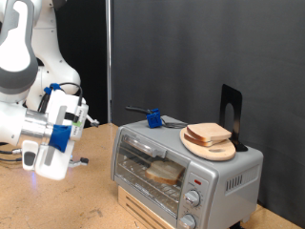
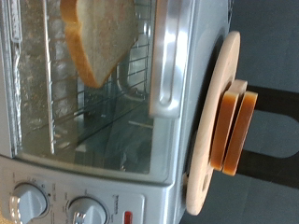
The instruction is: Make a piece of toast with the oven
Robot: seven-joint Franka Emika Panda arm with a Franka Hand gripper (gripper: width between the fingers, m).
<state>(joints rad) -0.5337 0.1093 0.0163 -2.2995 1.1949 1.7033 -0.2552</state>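
Showing the exterior view: the white-and-blue gripper (image 1: 50,157) hangs apart from the boxy silver toaster oven (image 1: 181,176), on its door side; its fingers are wide open. A pale, tan-crusted bread slice (image 1: 164,173) lies inside behind the glass door (image 1: 152,164), so loading looks finished. Sliced bread (image 1: 210,135) rests on the round wooden board (image 1: 210,146) atop the oven. Wrist view: adds two round knobs (image 2: 87,210) below the door; the gripper itself is unseen.
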